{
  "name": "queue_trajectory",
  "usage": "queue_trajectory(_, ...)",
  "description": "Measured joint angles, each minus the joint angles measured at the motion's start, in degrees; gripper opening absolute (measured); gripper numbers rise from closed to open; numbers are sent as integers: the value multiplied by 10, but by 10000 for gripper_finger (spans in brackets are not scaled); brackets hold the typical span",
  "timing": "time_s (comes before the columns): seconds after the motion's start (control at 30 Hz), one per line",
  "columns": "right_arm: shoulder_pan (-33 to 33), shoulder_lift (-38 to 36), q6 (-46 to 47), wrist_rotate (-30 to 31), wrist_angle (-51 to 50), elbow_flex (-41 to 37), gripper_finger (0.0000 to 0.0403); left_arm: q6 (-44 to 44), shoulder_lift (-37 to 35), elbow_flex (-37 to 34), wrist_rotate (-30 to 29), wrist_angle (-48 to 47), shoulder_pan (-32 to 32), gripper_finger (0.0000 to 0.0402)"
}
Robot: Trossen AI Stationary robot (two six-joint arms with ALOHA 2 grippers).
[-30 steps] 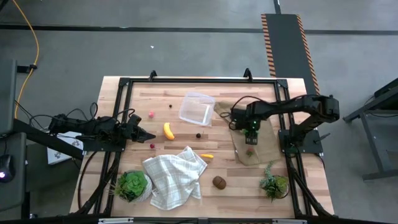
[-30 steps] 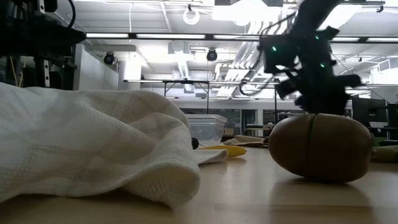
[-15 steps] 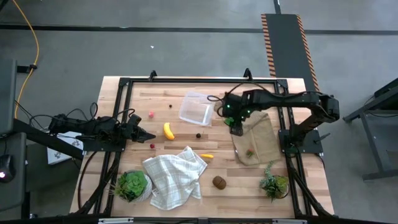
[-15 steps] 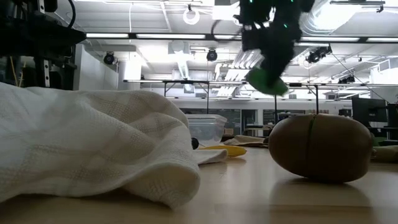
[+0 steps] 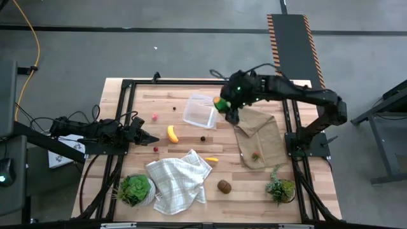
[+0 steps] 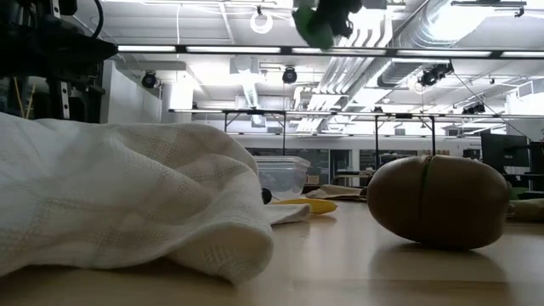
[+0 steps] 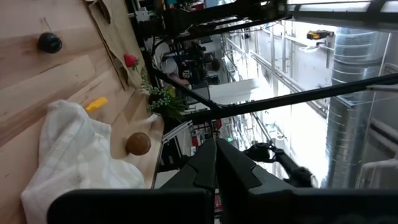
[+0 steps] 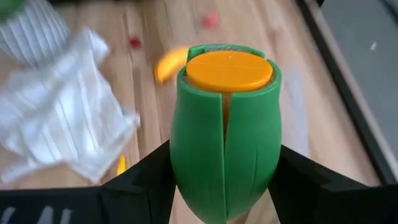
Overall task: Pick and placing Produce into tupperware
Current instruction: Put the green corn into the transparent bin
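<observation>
My right gripper (image 5: 226,107) hangs high over the table, just right of the clear tupperware (image 5: 200,111), shut on a green piece (image 8: 227,130) with an orange flat face (image 8: 229,70). The low view shows that piece (image 6: 319,21) near the picture's top. On the wood lie the yellow banana (image 5: 172,133), a small yellow piece (image 5: 212,159), the brown kiwi (image 5: 223,186), red berries (image 5: 154,116) and dark berries (image 5: 203,138). A red piece (image 5: 255,154) rests on the burlap. My left gripper (image 5: 151,138) stays shut and level at the table's left. My right gripper pinches the green piece by its two opposite sides (image 8: 180,168), one dark finger (image 8: 146,180) on each side. The fingers slant downward from the table's right. The piece sticks out beyond them with its orange face away from the gripper, lifted clear of the table.
A white checked cloth (image 5: 178,181) lies crumpled at the near middle and fills the low view's left (image 6: 127,195). A burlap cloth (image 5: 261,137) lies at the right. Potted plants stand at the near left (image 5: 135,189) and near right (image 5: 280,188). A black frame (image 5: 203,81) borders the table.
My right gripper has risen from the burlap cloth with the green piece and gone toward the far edge and left, up beside the tupperware. It has tipped from pointing down to slanting. The piece is lifted clear.
</observation>
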Motion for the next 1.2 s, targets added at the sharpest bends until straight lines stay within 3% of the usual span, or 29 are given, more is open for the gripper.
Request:
queue_trajectory(0.67, 0, 0, -24, 66, -51, 305, 193, 1, 0, 0, 0, 0, 0, 1)
queue_trajectory(0.93, -8, 4, -49, 95, -21, 315, 193, 1, 0, 0, 0, 0, 0, 1)
queue_trajectory(1.2, -75, 44, -63, 88, -26, 313, 193, 1, 0, 0, 0, 0, 0, 1)
